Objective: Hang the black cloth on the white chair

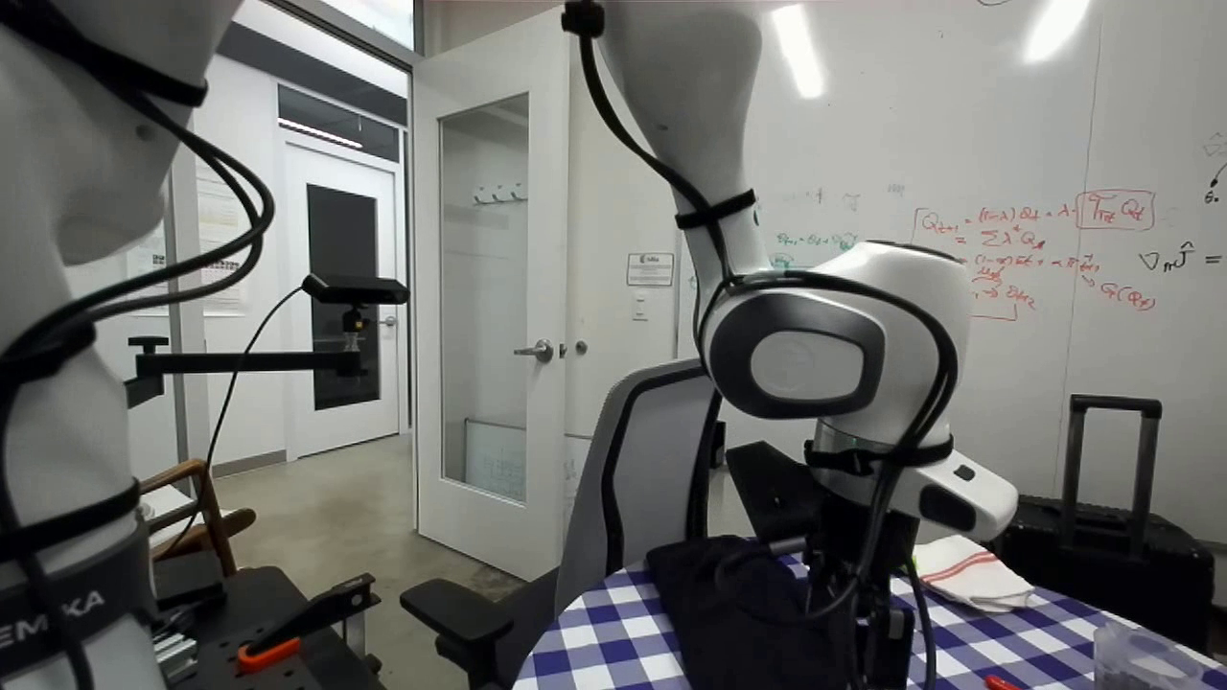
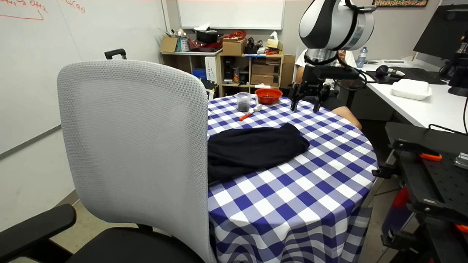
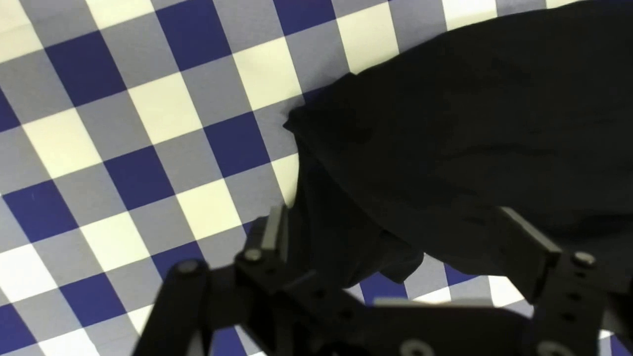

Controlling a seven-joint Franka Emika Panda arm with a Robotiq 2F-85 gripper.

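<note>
Gripper (image 2: 305,108) over checked tablecloth (image 2: 310,201), fingers spread; black cloth (image 2: 252,149) lies there, ungrasped, near white chair (image 2: 135,138); best, I judge, to straddle its folded end, descend squarely, pinch deep before lifting

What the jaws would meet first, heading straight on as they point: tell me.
Likely the black cloth, near its end, which shows between the open jaws in the wrist view; depth is unclear, so the checkered tablecloth is possible.

open tablecloth (image 2: 310,182) nr side of blk cloth (image 2: 256,149) in an ext. view, chair back (image 2: 135,138) blocking left side, jug (image 2: 241,99), red-handled tool (image 2: 247,116) & bowl (image 2: 268,100) beyond cloth
</note>
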